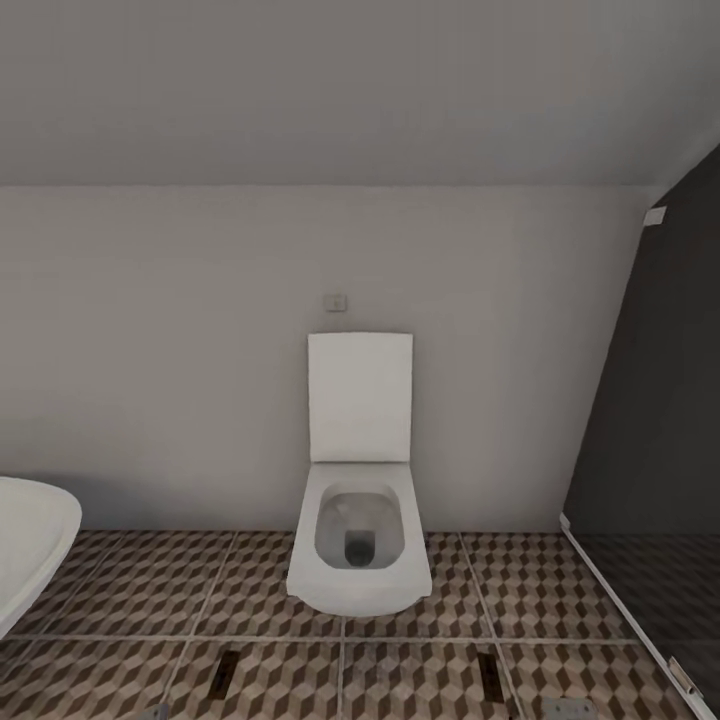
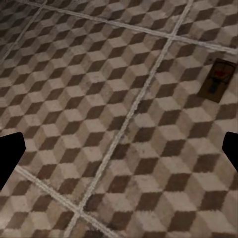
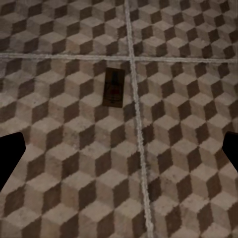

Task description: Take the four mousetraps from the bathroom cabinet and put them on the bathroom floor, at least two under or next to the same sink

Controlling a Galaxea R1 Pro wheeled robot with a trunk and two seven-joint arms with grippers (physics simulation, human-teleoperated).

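Two mousetraps lie flat on the bathroom floor in front of the toilet, one at the left and one at the right. A white sink juts in at the far left, apart from both traps. My left gripper hangs open over the tiles with nothing between its fingers, and the left mousetrap lies ahead of it. My right gripper is also open and empty above the floor, with the right mousetrap lying by a grout line. The cabinet is out of view.
A white toilet with its lid raised stands against the pale wall straight ahead. The dark glass shower enclosure closes off the right side, its frame running along the floor.
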